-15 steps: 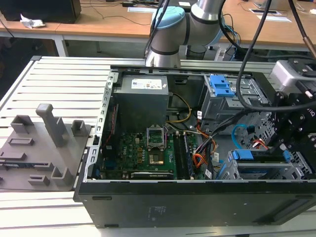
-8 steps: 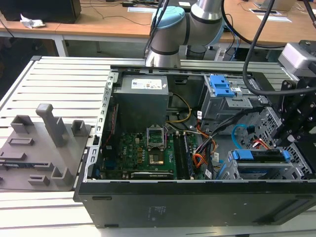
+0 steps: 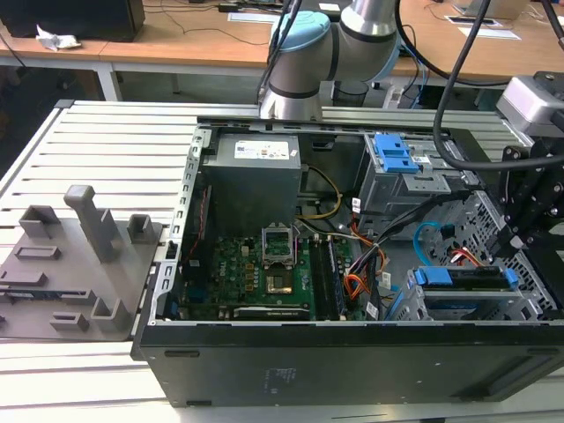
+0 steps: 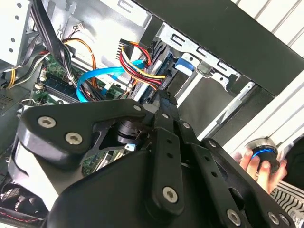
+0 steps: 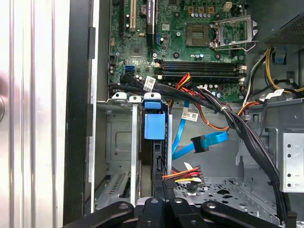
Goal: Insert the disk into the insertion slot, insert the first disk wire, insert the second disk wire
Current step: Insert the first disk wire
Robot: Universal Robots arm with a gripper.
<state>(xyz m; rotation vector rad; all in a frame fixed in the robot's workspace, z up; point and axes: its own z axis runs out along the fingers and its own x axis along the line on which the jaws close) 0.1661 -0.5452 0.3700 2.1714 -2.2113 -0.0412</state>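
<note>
The disk (image 3: 463,280) lies in its bright blue carrier at the front corner of the open case, on the exterior view's right. It rests in the silver-grey insertion slot (image 3: 458,310). My black gripper (image 3: 514,260) comes down on the disk's end nearest the exterior view's right and is shut without holding it. In the first wrist view the disk is edge-on, and the carrier's blue tab (image 5: 154,124) stands ahead of my gripper (image 5: 161,197). The second disk wire (image 5: 202,142) hangs loose with its connector free, curving over the case floor (image 3: 426,236). The first disk wire (image 3: 465,256) shows red just behind the disk.
A multicoloured wire bundle (image 5: 183,175) ends beside the disk. Thick black cables (image 5: 237,123) cross the case. A taller grey cage with a blue latch (image 3: 394,163) stands behind. A grey fixture plate (image 3: 79,256) lies outside the case. A hand holds a round device (image 4: 262,160).
</note>
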